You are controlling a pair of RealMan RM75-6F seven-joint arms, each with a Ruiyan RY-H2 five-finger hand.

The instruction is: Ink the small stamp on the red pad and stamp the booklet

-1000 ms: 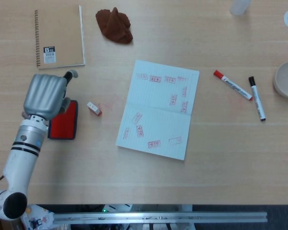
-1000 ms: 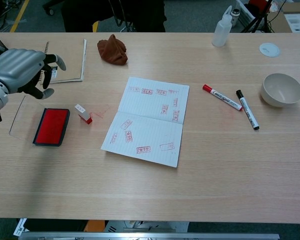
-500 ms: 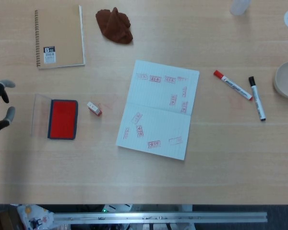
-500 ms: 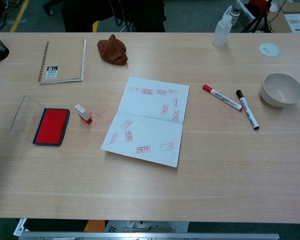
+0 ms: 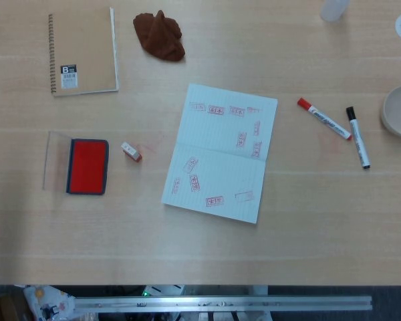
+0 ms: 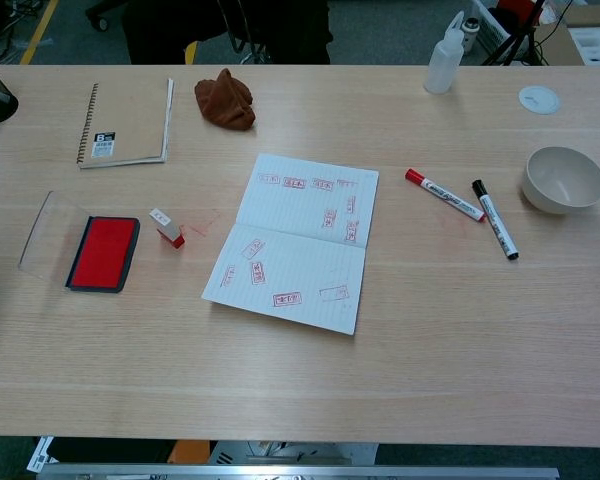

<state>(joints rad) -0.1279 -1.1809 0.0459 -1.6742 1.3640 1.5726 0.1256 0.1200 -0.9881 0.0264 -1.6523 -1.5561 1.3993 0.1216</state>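
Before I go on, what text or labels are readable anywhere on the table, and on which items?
"B": white label on the spiral notebook; the small print and barcode under it are too small to read.
Red stamp marks on the open booklet: blurred, unreadable.
Print on the red-capped marker and black-capped marker: too small.
Top of the small stamp: unreadable.

Readable marks: one letter on a notebook label

The spiral notebook (image 5: 82, 52), lying at about ten o'clock on the table (image 5: 200, 247), carries a small label near its lower left corner with a bold "B" on a dark block; the barcode and fine print beneath it are too small to read. The open booklet (image 5: 220, 153) bears many red rectangular stamp impressions, their characters illegible. Print runs along the barrels of the red-capped marker (image 5: 323, 118) and black-capped marker (image 5: 358, 137), also unreadable.
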